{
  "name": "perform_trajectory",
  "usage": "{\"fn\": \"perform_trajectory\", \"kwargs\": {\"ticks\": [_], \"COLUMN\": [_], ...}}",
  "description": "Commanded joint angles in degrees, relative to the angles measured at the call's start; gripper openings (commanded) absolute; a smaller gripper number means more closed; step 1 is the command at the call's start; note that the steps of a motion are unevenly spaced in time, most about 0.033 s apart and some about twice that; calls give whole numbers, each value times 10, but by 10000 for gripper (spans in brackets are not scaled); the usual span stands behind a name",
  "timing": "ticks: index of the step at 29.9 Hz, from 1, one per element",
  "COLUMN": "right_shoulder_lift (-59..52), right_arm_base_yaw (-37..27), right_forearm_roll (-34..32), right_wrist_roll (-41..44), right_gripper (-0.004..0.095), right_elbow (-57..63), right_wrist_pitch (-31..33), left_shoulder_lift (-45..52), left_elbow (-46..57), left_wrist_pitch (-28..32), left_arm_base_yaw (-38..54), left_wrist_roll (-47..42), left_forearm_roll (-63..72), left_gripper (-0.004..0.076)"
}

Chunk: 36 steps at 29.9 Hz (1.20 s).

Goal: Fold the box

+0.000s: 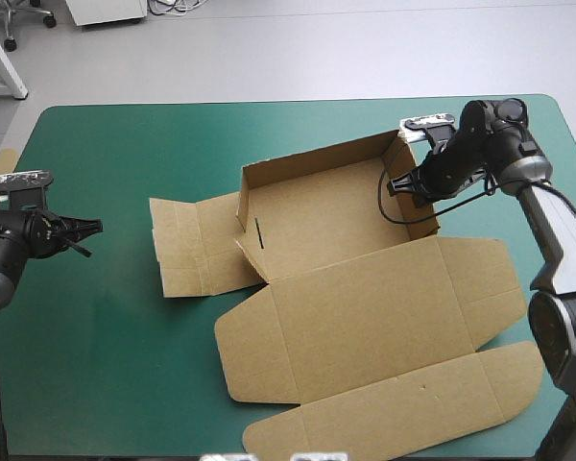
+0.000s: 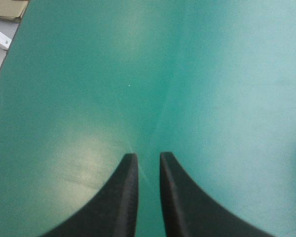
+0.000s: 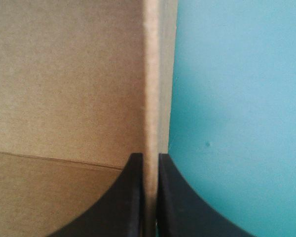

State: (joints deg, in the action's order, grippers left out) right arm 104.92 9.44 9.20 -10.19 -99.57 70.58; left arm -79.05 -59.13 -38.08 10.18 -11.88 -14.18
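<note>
- Right gripper (image 3: 149, 156): clenched on the box (image 1: 317, 226) at its right wall (image 3: 153, 74), one finger inside and one outside, with the board's edge running up between them.
- Left gripper (image 2: 148, 156): all but closed, a thin slit between the fingers, gripping nothing. It hovers over bare cover (image 2: 212, 74) near the table's left edge, well apart from the box.
- Box: mid-table, toward the right. Back and right walls are up, a flap (image 1: 197, 245) lies flat on its left, and the lid (image 1: 365, 317) lies flat toward the near edge.
- Handling (a judgement): light, stiff board that bends cleanly only at its creases. A pinch on a thin edge suits it; too hard a pull may buckle it or slide it on the cover.
- Spare board (image 1: 0, 158) shows at the table's left edge.
</note>
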Motion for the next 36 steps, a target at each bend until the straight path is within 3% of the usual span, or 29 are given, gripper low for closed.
{"fn": "perform_trajectory", "kwargs": {"ticks": [1,9,11,16,18,24,30,36], "right_shoulder_lift": [-6,30,30,29,24,-9,-70,-124], "right_arm_base_yaw": [-2,-2,-2,-2,-2,-2,-2,-2], "right_forearm_roll": [22,22,19,14,14,13,20,20], "right_wrist_roll": [8,0,-1,-8,-8,-4,2,5], "right_gripper": [-15,27,124,505,569,563,563,563], "right_elbow": [-33,-37,-37,-53,-60,-86,-81,5], "right_wrist_pitch": [8,8,5,6,7,2,-42,-106], "left_shoulder_lift": [16,16,16,16,16,16,16,16], "left_elbow": [-15,-15,-15,-15,-15,-15,-15,-15], "left_wrist_pitch": [27,27,27,24,24,23,23,23], "left_arm_base_yaw": [-6,-6,-6,-6,-6,-6,-6,-6], "left_wrist_roll": [1,1,1,1,4,4,4,4], "left_forearm_roll": [-5,-4,-4,-4,-4,-4,-4,-4], "left_gripper": [114,114,114,114,114,114,114,114]}}
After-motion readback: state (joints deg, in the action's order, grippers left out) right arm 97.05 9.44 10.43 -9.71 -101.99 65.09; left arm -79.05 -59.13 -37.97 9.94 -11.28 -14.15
